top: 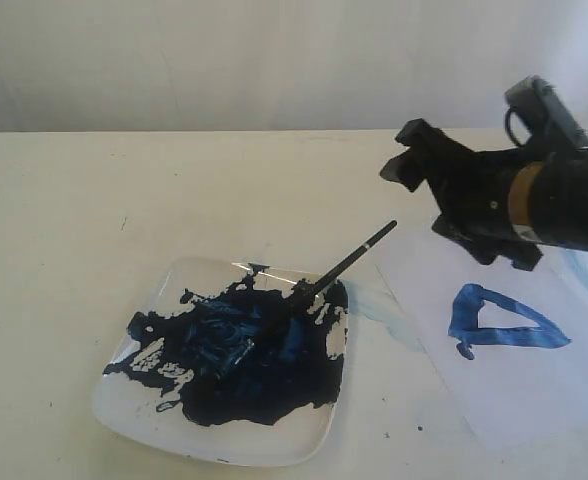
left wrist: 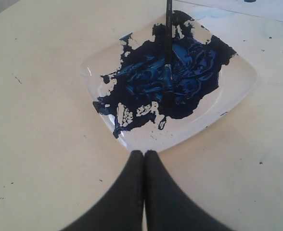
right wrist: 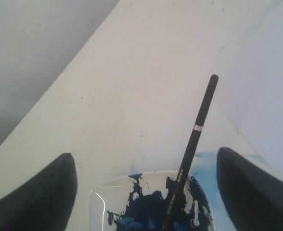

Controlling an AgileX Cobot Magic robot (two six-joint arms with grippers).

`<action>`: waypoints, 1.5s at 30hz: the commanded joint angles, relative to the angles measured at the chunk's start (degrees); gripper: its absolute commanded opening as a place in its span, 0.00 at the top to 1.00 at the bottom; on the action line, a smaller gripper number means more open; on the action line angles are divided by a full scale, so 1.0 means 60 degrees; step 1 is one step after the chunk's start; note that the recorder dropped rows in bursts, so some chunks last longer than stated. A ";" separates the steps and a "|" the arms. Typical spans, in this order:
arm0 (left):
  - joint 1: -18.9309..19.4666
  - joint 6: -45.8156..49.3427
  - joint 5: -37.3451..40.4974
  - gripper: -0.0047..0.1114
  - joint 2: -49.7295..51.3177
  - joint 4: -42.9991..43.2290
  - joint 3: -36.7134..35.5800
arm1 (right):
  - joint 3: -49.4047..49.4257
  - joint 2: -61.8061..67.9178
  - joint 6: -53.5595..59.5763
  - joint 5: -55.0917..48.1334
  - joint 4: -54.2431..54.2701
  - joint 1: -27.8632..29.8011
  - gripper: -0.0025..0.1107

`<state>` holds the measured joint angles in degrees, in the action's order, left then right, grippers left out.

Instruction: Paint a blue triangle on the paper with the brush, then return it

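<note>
The black brush (top: 339,270) lies free with its tip in the dark blue paint on the white plate (top: 274,445), its handle slanting up over the rim toward the paper (top: 514,390). A thick blue triangle (top: 501,324) is painted on that sheet. My right gripper (top: 429,195) hovers open above and to the right of the brush's handle end, holding nothing. In the right wrist view the brush (right wrist: 194,139) stands between the wide-apart fingers of the right gripper (right wrist: 145,154). My left gripper (left wrist: 144,153) is shut and empty, just short of the plate (left wrist: 228,91) where the brush (left wrist: 168,72) rests.
A faint light-blue smear (top: 389,315) marks the table between the plate and the paper. The cream table (top: 124,220) stretches back to a pale wall. The paper's edge (right wrist: 271,82) shows beside the right fingers.
</note>
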<state>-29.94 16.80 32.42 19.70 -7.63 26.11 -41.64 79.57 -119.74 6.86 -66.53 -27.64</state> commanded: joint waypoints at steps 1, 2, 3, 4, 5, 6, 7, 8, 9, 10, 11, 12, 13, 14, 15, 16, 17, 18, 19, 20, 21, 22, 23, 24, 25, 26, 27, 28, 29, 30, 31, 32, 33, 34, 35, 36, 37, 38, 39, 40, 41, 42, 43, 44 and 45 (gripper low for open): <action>0.0020 -0.0093 0.0035 0.96 -0.0059 -0.0154 -0.0049 | 0.0991 -0.1951 0.0033 -0.0549 -0.0722 0.0063 0.34; 0.0020 -0.0075 0.0035 0.96 -0.0059 -0.0155 -0.0049 | 0.1147 -0.2303 0.0033 -0.0527 -0.0922 0.0063 0.35; 0.0020 -0.0055 0.0015 0.96 -0.0059 -0.0155 -0.0049 | 0.1325 -0.2749 0.0033 -0.0396 -0.1186 0.0063 0.38; 0.0020 -0.0056 -0.0045 0.96 -0.0059 -0.0155 -0.0049 | 0.1475 -0.3166 0.0085 -0.0250 -0.1537 0.0063 0.40; 0.0020 -0.0056 -0.0191 0.96 -0.0059 -0.0155 -0.0049 | 0.1560 -0.3493 0.0214 -0.0125 -0.1819 0.0063 0.43; 0.0020 -0.0056 -0.0352 0.96 -0.0059 -0.0155 -0.0049 | 0.1622 -0.3940 0.0479 -0.0084 -0.2268 0.0063 0.47; 0.0020 -0.0056 -0.0565 0.96 -0.0059 -0.0155 -0.0049 | 0.1644 -0.4214 0.0674 -0.0039 -0.2608 0.0063 0.51; 0.0020 -0.0056 -0.0759 0.96 -0.0059 -0.0155 -0.0049 | 0.1644 -0.4476 0.0856 0.0013 -0.2985 0.0063 0.57; 0.0020 -0.0056 -0.0886 0.96 -0.0059 -0.0155 -0.0049 | 0.1644 -0.4839 0.0962 0.0067 -0.3492 0.0063 0.64; 0.0020 -0.0056 -0.0952 0.96 -0.0059 -0.0155 -0.0049 | 0.1644 -0.5067 0.0976 0.0067 -0.3762 0.0063 0.72; 0.0020 -0.0056 -0.0989 0.96 -0.0059 -0.0155 -0.0049 | 0.1644 -0.5315 0.0976 0.0067 -0.4013 0.0063 0.79; 0.0020 -0.0056 -0.0988 0.96 -0.0059 -0.0138 -0.0049 | 0.1644 -0.5532 0.1064 0.0006 -0.4238 0.0063 0.89; 0.0020 -0.0056 -0.0988 0.96 -0.0059 -0.0138 -0.0049 | 0.1644 -0.5713 0.1174 -0.0014 -0.4466 0.0063 0.95; 0.0020 -0.0056 -0.0988 0.96 -0.0059 -0.0138 -0.0049 | 0.1644 -0.5826 0.1277 -0.0077 -0.4668 0.0063 0.98; 0.0020 -0.0056 -0.0988 0.96 -0.0059 -0.0138 -0.0049 | 0.1644 -0.5926 0.1488 -0.0141 -0.4967 0.0063 0.98; 0.0020 -0.0056 -0.0988 0.96 -0.0059 -0.0138 -0.0049 | 0.1644 -0.6005 0.1659 -0.0230 -0.5118 0.0063 0.98; 0.0020 -0.0056 -0.0988 0.96 -0.0059 -0.0138 -0.0049 | 0.1644 -0.6051 0.1775 -0.0340 -0.5344 0.0063 0.98; 0.0020 -0.0056 -0.0988 0.96 -0.0059 -0.0138 -0.0049 | 0.1644 -0.6097 0.1792 -0.0342 -0.5366 0.0063 0.98; 0.0020 -0.0056 -0.0988 0.96 -0.0059 -0.0138 -0.0049 | 0.1644 -0.6122 0.1792 -0.0360 -0.5366 0.0063 0.98; 0.0020 -0.0056 -0.0988 0.96 -0.0059 -0.0138 -0.0049 | 0.1644 -0.6139 0.1792 -0.0366 -0.5366 0.0063 0.98; 0.0020 -0.0056 -0.0988 0.96 -0.0059 -0.0138 -0.0049 | 0.1644 -0.6139 0.1792 -0.0366 -0.5366 0.0063 0.98; 0.0020 -0.0056 -0.0988 0.96 -0.0059 -0.0138 -0.0049 | 0.1644 -0.6139 0.1792 -0.0366 -0.5366 0.0063 0.98; 0.0020 -0.0056 -0.0988 0.96 -0.0059 -0.0138 -0.0049 | 0.1644 -0.6139 0.1792 -0.0366 -0.5366 0.0063 0.98; 0.0020 -0.0056 -0.0988 0.96 -0.0059 -0.0138 -0.0049 | 0.1644 -0.6139 0.1792 -0.0366 -0.5366 0.0063 0.98; 0.0020 -0.0056 -0.0988 0.96 -0.0059 -0.0138 -0.0049 | 0.1644 -0.6139 0.1772 -0.0366 -0.5366 0.0063 0.98; 0.0020 -0.0056 -0.0988 0.96 -0.0059 -0.0138 -0.0049 | 0.1644 -0.6139 0.1772 -0.0366 -0.5366 0.0063 0.98; 0.0020 -0.0056 -0.0988 0.96 -0.0059 -0.0138 -0.0049 | 0.1644 -0.6139 0.1772 -0.0366 -0.5366 0.0063 0.98; 0.0020 -0.0056 -0.0988 0.96 -0.0059 -0.0138 -0.0049 | 0.1644 -0.6139 0.1772 -0.0366 -0.5366 0.0063 0.98; 0.0020 -0.0056 -0.0988 0.96 -0.0059 -0.0138 -0.0049 | 0.1644 -0.6139 0.1772 -0.0366 -0.5366 0.0063 0.98; 0.0020 -0.0056 -0.0988 0.96 -0.0059 -0.0138 -0.0049 | 0.1644 -0.6139 0.1772 -0.0366 -0.5366 0.0063 0.98; 0.0020 -0.0056 -0.0988 0.96 -0.0059 -0.0138 -0.0049 | 0.1644 -0.6139 0.1772 -0.0366 -0.5366 0.0063 0.98; 0.0020 -0.0056 -0.0988 0.96 -0.0059 -0.0138 -0.0049 | 0.1644 -0.6139 0.1773 -0.0366 -0.5347 0.0063 0.98; 0.0020 -0.0056 -0.0988 0.96 -0.0059 -0.0138 -0.0049 | 0.1644 -0.6139 0.1773 -0.0366 -0.5347 0.0063 0.98; 0.0020 -0.0056 -0.0988 0.96 -0.0059 -0.0138 -0.0049 | 0.1644 -0.6139 0.1773 -0.0366 -0.5347 0.0063 0.98; 0.0020 -0.0056 -0.0988 0.96 -0.0059 -0.0138 -0.0049 | 0.1644 -0.6139 0.1773 -0.0366 -0.5347 0.0063 0.98; 0.0020 -0.0056 -0.0988 0.96 -0.0059 -0.0138 -0.0049 | 0.1644 -0.6139 0.1773 -0.0391 -0.5346 0.0063 0.98; 0.0020 -0.0056 -0.0988 0.96 -0.0059 -0.0138 -0.0049 | 0.1644 -0.6275 0.1773 -0.0325 -0.5346 0.0022 0.98; 0.0020 -0.0056 -0.0988 0.96 -0.0059 -0.0138 -0.0049 | 0.1644 -0.6430 0.1773 -0.0370 -0.5329 0.0017 0.98; 0.0020 -0.0056 -0.0988 0.96 -0.0059 -0.0138 -0.0049 | 0.1644 -0.6667 0.1753 -0.0370 -0.5303 0.0017 0.98; 0.0020 -0.0056 -0.0988 0.96 -0.0059 -0.0098 -0.0049 | 0.1625 -0.7085 0.1688 -0.0377 -0.5108 0.0017 0.98; 0.0020 -0.0056 -0.0988 0.96 -0.0059 -0.0076 -0.0049 | 0.1625 -0.7342 0.1688 -0.0500 -0.4904 0.0017 0.98; 0.0020 -0.0056 -0.0970 0.96 -0.0059 -0.0076 -0.0049 | 0.1625 -0.7642 0.1688 -0.0596 -0.4700 0.0017 0.98; 0.0020 -0.0056 -0.0970 0.96 -0.0059 -0.0076 -0.0049 | 0.1625 -0.7967 0.1688 -0.0635 -0.4651 0.0035 0.98; 0.0020 -0.0056 -0.0970 0.96 -0.0059 -0.0076 -0.0049 | 0.1625 -0.8329 0.1688 -0.0635 -0.4651 0.0053 0.98; 0.0020 -0.0056 -0.0970 0.96 -0.0059 -0.0076 -0.0049 | 0.1643 -0.8969 0.1814 -0.0616 -0.4810 0.0053 0.98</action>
<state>-29.94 16.80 26.60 19.70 -7.67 26.11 -31.89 30.47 -109.79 4.00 -95.15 -27.64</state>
